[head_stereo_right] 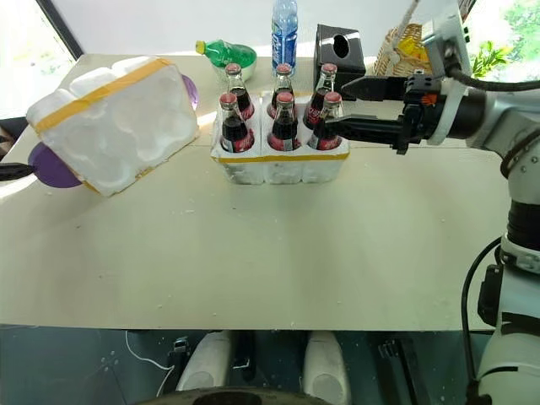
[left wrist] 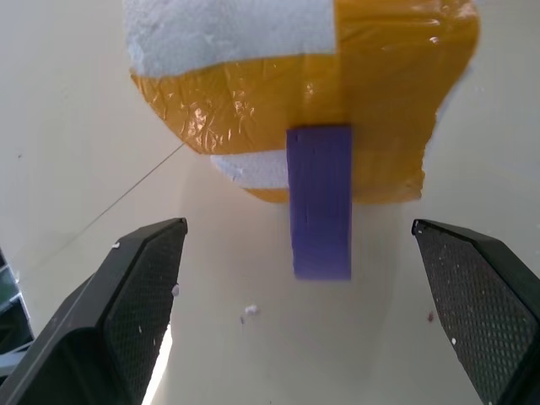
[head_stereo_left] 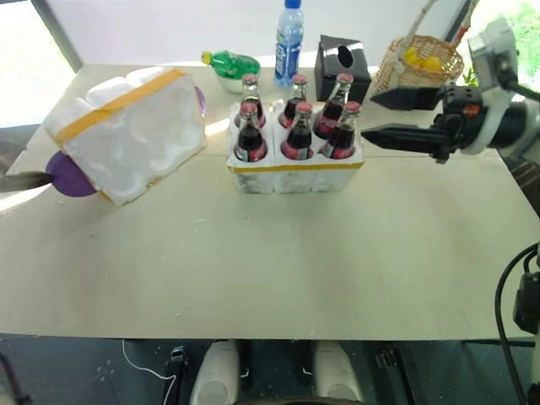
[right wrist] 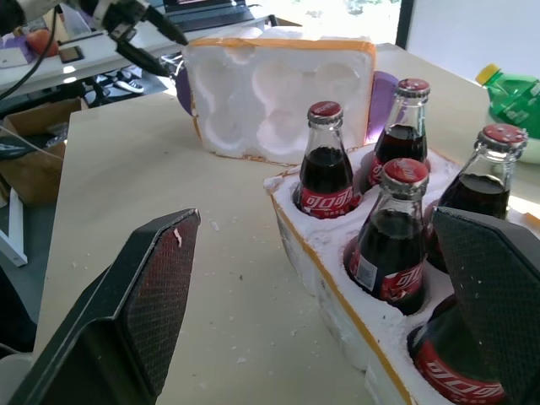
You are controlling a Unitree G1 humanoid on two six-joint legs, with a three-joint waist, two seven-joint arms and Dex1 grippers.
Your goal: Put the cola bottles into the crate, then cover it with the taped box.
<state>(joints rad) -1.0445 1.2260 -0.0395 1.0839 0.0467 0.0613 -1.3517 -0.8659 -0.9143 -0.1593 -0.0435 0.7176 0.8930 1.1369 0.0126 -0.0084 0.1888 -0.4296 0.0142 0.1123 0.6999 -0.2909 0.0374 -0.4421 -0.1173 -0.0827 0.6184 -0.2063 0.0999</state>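
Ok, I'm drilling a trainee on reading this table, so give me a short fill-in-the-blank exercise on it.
1. The number of cola bottles standing in the crate is ____.
2. The taped box lies on the table, to the crate's ____ as the robot sees it.
3. The fingers of the right gripper stand ____, holding nothing.
4. The tape bands round the taped box are ____ in colour.

Missing words: six; left; open; yellow
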